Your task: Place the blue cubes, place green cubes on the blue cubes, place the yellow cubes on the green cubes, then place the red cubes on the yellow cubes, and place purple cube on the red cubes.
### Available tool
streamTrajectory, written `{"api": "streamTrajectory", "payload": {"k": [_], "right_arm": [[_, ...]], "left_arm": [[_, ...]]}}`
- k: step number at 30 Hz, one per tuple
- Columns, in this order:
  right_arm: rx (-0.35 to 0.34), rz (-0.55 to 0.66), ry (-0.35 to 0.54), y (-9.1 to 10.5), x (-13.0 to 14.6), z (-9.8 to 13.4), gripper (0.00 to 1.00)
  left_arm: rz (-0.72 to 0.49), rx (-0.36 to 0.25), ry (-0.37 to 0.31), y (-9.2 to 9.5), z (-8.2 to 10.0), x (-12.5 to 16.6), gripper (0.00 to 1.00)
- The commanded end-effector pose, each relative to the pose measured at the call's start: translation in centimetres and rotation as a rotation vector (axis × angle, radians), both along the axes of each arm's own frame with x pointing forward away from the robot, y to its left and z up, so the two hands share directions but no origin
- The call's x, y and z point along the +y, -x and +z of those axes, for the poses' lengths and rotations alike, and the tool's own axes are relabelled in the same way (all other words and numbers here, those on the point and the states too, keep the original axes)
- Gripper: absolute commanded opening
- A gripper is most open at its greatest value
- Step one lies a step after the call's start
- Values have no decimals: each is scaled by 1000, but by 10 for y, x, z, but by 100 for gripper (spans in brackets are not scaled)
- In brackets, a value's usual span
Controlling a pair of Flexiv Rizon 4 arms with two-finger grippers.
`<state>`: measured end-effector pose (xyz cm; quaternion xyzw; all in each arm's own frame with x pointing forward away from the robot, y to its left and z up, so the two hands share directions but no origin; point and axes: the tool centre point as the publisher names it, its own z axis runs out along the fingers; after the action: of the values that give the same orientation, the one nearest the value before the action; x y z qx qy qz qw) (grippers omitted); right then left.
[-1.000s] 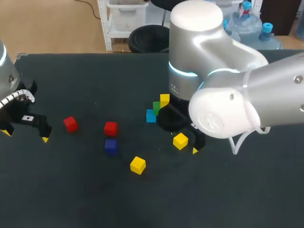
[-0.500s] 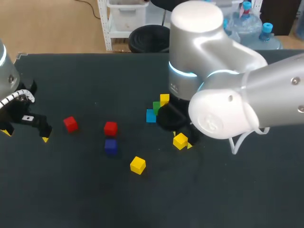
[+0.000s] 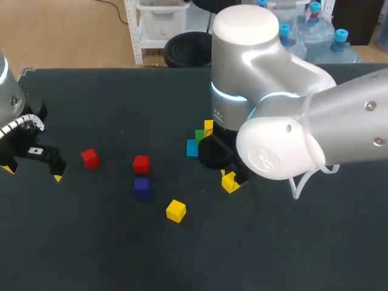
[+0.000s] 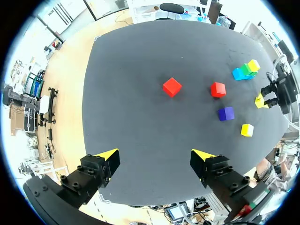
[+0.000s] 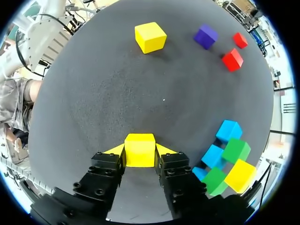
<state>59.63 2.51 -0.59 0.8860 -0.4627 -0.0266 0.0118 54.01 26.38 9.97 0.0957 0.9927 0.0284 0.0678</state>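
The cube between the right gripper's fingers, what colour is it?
Yellow. The right wrist view shows the yellow cube best, held in the right gripper.

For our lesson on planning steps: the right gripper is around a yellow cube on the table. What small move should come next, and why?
Probably a lift straight up. The right gripper seems closed on the yellow cube, which rests on the table, and the pile beside it, blue and green with a single yellow piece so far, looks unfinished.

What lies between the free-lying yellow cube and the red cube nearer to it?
The purple cube lies there, touching neither the yellow cube nor the red cube; the head view shows this.
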Motion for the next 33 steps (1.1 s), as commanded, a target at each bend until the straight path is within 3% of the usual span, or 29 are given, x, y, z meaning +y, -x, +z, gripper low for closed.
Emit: {"api": "streamTrajectory", "payload": {"k": [1,8,15,20,23,28,33], "right_arm": [[-3,-6,-1,1,-2,0,0],[-69,-56,-6,-2,-3,26,0],[-136,-188,-47,-27,-1,70,0],[-134,-305,-28,-46,4,93,0],[-109,-341,-66,-53,5,104,0],[-155,-313,-101,-53,7,123,0],[-155,-313,-101,-53,7,123,0]], "left_arm": [[-3,0,4,0,0,1,100],[-3,0,4,0,0,1,100],[-3,0,4,0,0,1,100],[-3,0,4,0,0,1,100],[-3,0,4,0,0,1,100],[-3,0,4,0,0,1,100],[-3,0,4,0,0,1,100]]}}
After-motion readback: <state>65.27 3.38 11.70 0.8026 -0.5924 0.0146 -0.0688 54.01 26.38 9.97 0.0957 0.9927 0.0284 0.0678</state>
